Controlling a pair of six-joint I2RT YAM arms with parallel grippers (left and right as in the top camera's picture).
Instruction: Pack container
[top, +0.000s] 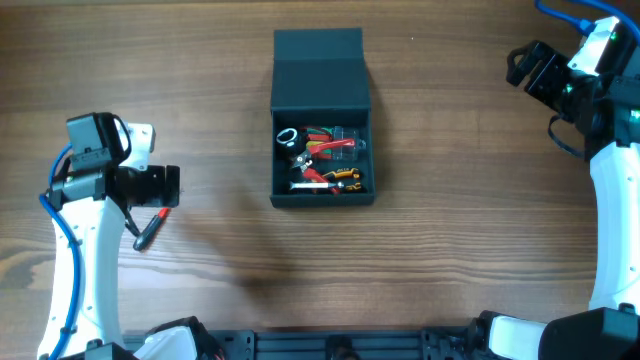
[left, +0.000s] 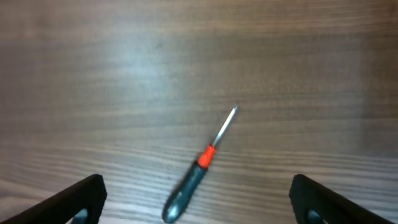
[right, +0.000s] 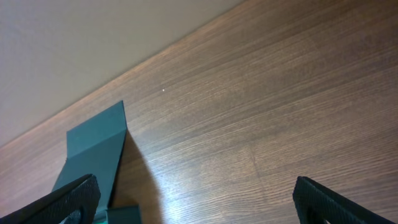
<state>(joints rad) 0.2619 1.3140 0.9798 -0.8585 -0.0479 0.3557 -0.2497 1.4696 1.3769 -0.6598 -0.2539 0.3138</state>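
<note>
My left gripper (left: 198, 182) hangs wide open above the screwdriver (left: 194, 176), well left of the open container (top: 322, 199). My right gripper (right: 198, 198), also spread wide, sits well right of it.

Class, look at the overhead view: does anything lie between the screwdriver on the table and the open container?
Nothing visible does. Only bare table separates the screwdriver from the container, whose lid is folded back, away from that side.
</note>
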